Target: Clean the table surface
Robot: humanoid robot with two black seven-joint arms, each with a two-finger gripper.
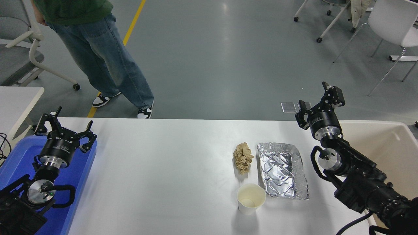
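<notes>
Right gripper (314, 104) hung open, empty; foil tray (282, 170) below-left of it. Risk: careless sweep tips paper cup (250, 198) off desk (163, 169).

A crumpled napkin (243, 157), foil tray (282, 170), paper cup (250, 198), blue tray (19, 163), white bin (392, 143), and a standing person (98, 49).

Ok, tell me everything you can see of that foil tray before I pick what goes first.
The foil tray is a shallow rectangular container of crinkled, shiny silver aluminium with a wrinkled, flared rim. It looks empty and lies flat, open side up, on the table surface, right of centre, its long side running away from the camera. A crumpled brown paper wad sits just to its left and a white paper cup near its front left corner; whether they touch it is unclear. The right gripper is beyond it, apart.
</notes>
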